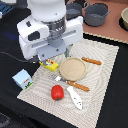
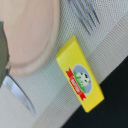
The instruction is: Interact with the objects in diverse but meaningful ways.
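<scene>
The yellow box with a red label (image 1: 49, 64) lies on the woven placemat (image 1: 102, 82), just off the tan plate's rim towards the exterior view's left. My gripper (image 1: 48, 58) hangs directly over it, its fingertips showing below the white hand. The wrist view looks straight down on the yellow box (image 2: 80, 82), and nothing grips it. A shiny red pepper (image 1: 57, 92) sits near the mat's front edge. Beside it lies a white elongated piece (image 1: 75, 97). A pale blue carton (image 1: 22, 80) stands on the mat's corner at the exterior view's left.
The tan plate (image 1: 73, 68) fills the mat's middle, with a wooden-handled knife (image 1: 91, 61) behind it and a fork (image 1: 79, 86) in front. Fork tines (image 2: 85, 15) and the knife blade (image 2: 17, 97) flank the box. Two grey pots (image 1: 96, 13) stand behind.
</scene>
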